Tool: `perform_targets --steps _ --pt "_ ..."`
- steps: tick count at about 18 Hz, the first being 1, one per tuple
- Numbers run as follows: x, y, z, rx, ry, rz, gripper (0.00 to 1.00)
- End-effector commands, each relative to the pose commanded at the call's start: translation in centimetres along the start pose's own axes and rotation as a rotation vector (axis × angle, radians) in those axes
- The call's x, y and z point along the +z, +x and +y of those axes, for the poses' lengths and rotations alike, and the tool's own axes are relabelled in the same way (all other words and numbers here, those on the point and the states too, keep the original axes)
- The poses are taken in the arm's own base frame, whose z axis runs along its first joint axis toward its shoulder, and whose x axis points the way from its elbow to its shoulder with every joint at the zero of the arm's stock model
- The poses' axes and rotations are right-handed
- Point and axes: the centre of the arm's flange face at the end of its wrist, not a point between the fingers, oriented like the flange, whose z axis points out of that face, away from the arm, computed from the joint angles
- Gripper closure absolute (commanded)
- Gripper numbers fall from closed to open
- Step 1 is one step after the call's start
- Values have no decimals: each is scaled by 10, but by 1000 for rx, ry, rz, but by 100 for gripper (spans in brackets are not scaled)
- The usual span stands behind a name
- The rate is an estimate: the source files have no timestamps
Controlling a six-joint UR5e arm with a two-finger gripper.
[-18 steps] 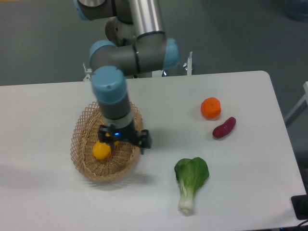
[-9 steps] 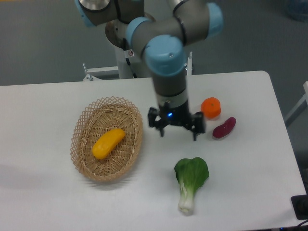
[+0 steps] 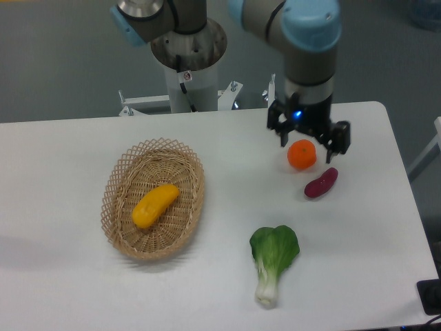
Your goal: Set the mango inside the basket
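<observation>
The mango [image 3: 155,205] lies inside the basket [image 3: 117,181], slanted across its floor, on the left half of the surface [image 3: 76,289]. The pincer [image 3: 310,138] hangs near the far right corner with its 2 fingers [image 3: 342,138] spread wide and nothing between them, right above the orange [image 3: 302,154]. A purple vegetable [image 3: 321,183] lies just beside the orange, toward the right edge. A leafy green [image 3: 271,261] lies near the front edge, stalk pointing forward.
</observation>
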Motion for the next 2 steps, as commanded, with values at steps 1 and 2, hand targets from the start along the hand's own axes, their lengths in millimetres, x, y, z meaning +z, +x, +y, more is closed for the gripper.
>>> perform_targets --steps 1,2 --pt "-2 1 1 9 1 -3 0" --pt "-1 1 2 9 1 -1 0"
